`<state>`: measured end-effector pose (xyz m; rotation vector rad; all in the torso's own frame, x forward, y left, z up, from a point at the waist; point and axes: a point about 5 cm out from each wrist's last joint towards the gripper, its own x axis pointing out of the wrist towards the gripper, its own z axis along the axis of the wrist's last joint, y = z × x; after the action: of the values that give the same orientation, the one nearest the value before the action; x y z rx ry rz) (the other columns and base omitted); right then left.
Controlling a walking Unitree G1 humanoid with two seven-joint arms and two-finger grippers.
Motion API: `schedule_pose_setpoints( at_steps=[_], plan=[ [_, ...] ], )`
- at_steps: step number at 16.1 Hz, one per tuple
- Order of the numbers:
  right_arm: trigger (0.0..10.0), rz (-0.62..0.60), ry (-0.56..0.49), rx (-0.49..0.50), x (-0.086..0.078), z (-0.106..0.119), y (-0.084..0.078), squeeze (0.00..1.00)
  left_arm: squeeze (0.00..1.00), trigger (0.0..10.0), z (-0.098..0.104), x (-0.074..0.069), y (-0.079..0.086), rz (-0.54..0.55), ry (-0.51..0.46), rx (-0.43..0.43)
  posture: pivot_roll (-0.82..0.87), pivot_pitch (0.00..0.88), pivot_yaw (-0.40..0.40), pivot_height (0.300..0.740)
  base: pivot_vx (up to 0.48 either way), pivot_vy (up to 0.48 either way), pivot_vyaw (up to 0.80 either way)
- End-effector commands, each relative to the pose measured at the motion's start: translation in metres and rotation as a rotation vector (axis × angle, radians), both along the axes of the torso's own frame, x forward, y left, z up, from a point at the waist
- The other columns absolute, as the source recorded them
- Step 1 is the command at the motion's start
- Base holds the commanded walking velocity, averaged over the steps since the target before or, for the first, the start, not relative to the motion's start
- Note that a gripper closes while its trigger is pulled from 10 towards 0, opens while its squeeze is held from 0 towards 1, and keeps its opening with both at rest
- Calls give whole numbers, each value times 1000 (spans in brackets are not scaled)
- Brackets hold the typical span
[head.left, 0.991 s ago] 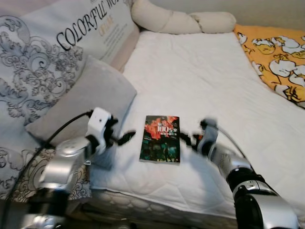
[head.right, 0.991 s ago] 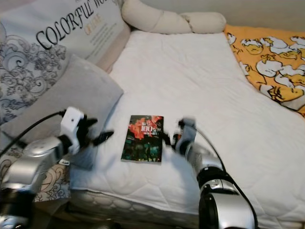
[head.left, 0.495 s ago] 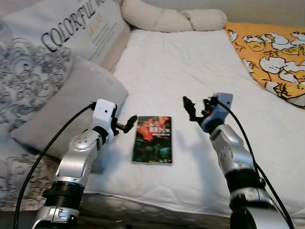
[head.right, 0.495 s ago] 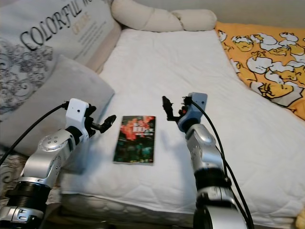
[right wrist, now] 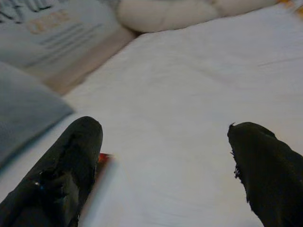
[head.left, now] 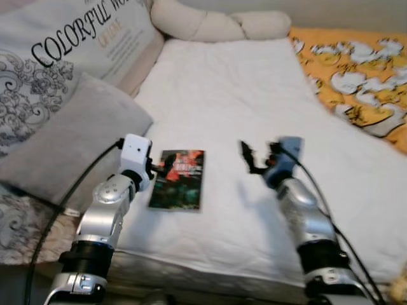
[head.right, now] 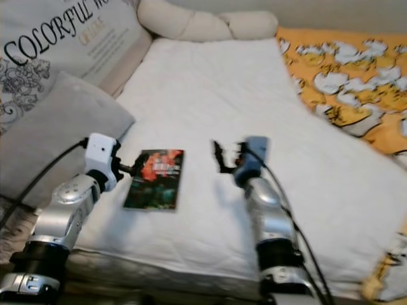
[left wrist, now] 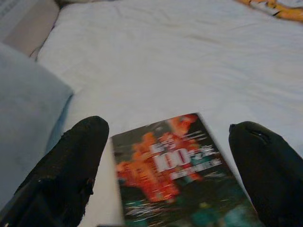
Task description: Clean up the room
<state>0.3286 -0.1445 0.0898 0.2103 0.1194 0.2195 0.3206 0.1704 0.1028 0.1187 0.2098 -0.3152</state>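
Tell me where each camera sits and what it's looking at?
Head, both eyes: looks down at the white quilted bed, both silver arms showing.
Left wrist: looks along the open left gripper at the dark paperback book with red cover art.
Right wrist: looks along the open right gripper toward the cream bolster pillow.
Shared: book, bed.

Glossy paper book (head.left: 178, 179) on matt quilted cloth mattress (head.left: 241, 108)
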Motion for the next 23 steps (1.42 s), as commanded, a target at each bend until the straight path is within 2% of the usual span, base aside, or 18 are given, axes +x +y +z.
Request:
schedule_pose_setpoints(
  at_steps=[1,6,17,19,23],
  plan=[
    [10000,15,-25,-20,0,4,5,1000,0,10000,2,2,6,16,-10,24,-30,0,26,740,0,-368,0],
    [10000,10,15,-101,-1,-3,-2,1000,0,10000,0,2,12,20,-17,72,-34,0,29,740,0,-371,0],
    [10000,-38,78,-133,-5,-16,-8,1000,0,10000,-2,1,14,16,-22,86,-36,0,34,740,0,-370,0],
    [10000,-55,98,-136,-5,-19,-10,1000,0,10000,-4,0,14,14,-10,89,-36,0,34,740,0,0,0],
    [10000,-151,222,-191,-8,-34,-21,1000,0,10000,-8,-6,7,-97,-3,117,-34,0,33,740,0,0,0]
  ],
)
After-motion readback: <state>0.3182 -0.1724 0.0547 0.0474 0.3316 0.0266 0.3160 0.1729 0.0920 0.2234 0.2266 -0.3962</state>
